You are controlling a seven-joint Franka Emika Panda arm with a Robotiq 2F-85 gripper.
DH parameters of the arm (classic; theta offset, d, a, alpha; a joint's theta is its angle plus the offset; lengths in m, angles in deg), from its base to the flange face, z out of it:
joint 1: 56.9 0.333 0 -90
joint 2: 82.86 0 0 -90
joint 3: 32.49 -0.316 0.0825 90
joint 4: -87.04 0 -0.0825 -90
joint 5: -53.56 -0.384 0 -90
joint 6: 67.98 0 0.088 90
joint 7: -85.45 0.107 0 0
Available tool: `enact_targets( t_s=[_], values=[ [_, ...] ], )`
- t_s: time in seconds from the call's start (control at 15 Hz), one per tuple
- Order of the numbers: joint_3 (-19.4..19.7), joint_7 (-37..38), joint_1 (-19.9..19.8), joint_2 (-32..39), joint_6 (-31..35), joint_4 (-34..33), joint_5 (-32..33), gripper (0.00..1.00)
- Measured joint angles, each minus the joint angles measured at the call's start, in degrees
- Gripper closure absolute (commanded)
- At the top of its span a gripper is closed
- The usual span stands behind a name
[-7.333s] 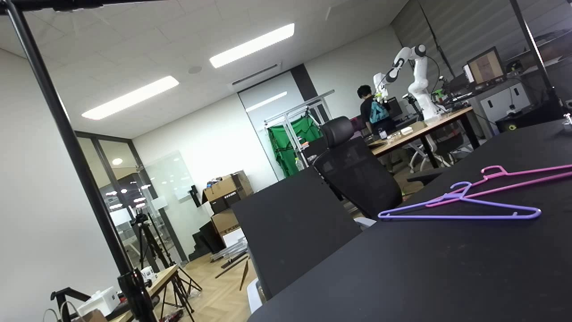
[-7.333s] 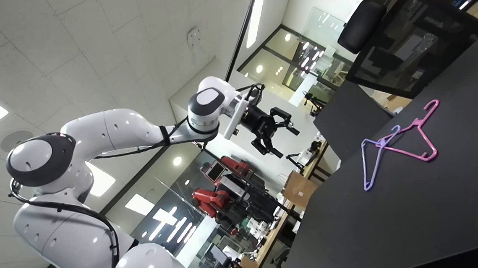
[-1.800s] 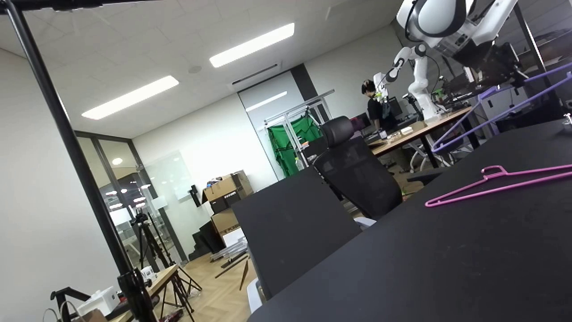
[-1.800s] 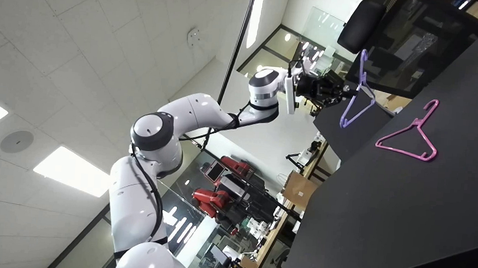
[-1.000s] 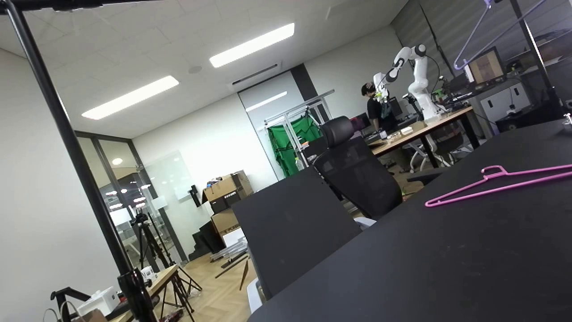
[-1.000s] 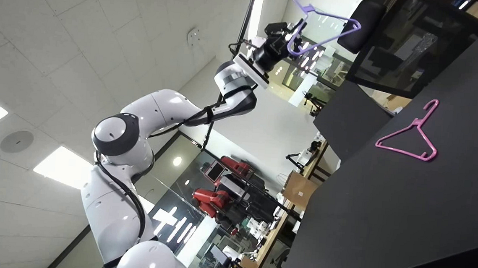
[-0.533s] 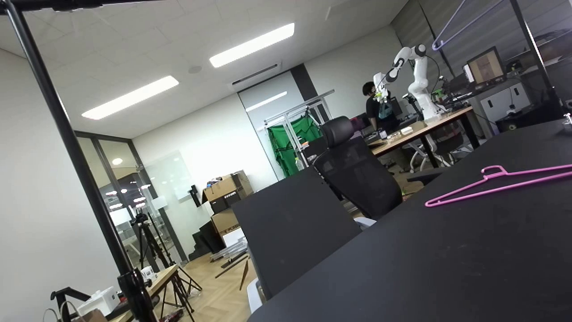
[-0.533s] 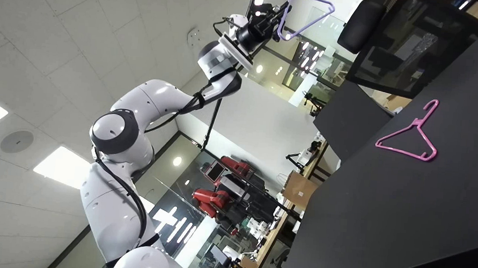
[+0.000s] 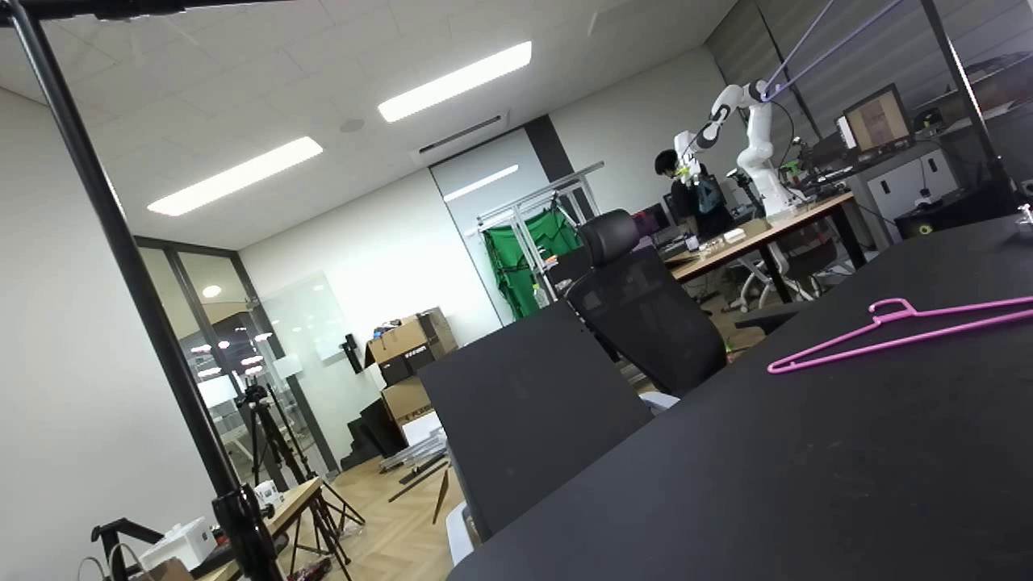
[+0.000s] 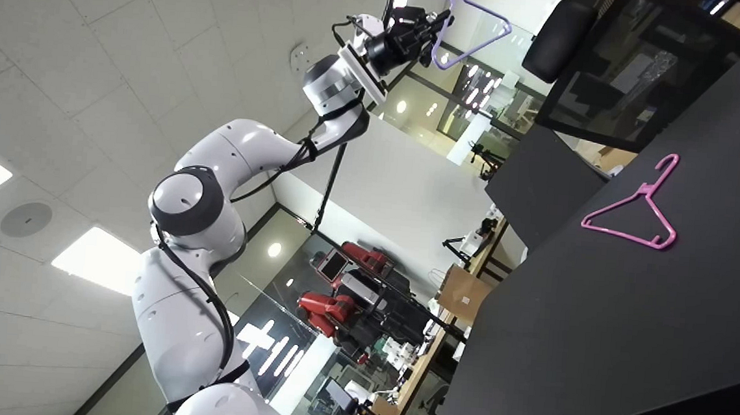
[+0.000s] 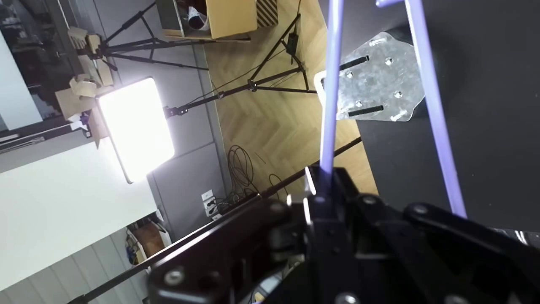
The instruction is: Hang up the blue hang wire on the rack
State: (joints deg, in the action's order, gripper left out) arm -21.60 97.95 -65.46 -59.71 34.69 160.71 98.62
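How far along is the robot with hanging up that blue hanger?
Done: the thin blue-violet triangular wire hanger is lifted off the flat black tabletop. In hand: the black two-fingered gripper is closed on it in midair. Left, probably: hanging it on what looks like the black tubular rack and letting go; the hook's tip is out of view, so contact there can't be confirmed.

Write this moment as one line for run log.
End effector shut on blue-violet hanger | hanger held in air | pink hanger on black table | hook tip out of frame | hanging unconfirmed
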Motion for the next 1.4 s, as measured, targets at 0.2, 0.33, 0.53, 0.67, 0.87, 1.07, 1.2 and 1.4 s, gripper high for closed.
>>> enact_targets(
  t_s=[0.2,0.33,0.53,0.67,0.87,1.07,1.2,1.4],
  values=[
    [0.00,-0.06,-0.01,0.08,-0.01,-0.15,0.00,0.98],
    [0.03,-0.09,0.02,0.10,0.00,-0.13,0.00,0.98],
    [0.28,1.11,0.38,0.48,2.77,-0.37,2.29,0.98],
    [0.32,2.30,0.63,1.02,5.50,-1.68,4.01,0.98],
    [0.85,5.62,1.59,3.11,9.10,-5.51,9.03,0.98],
    [1.58,9.47,2.75,6.42,11.42,-10.25,14.74,0.98],
    [2.02,11.67,3.36,8.89,11.99,-13.74,17.58,0.98],
    [2.64,14.06,4.02,12.55,12.05,-19.36,20.47,0.98]
  ],
)
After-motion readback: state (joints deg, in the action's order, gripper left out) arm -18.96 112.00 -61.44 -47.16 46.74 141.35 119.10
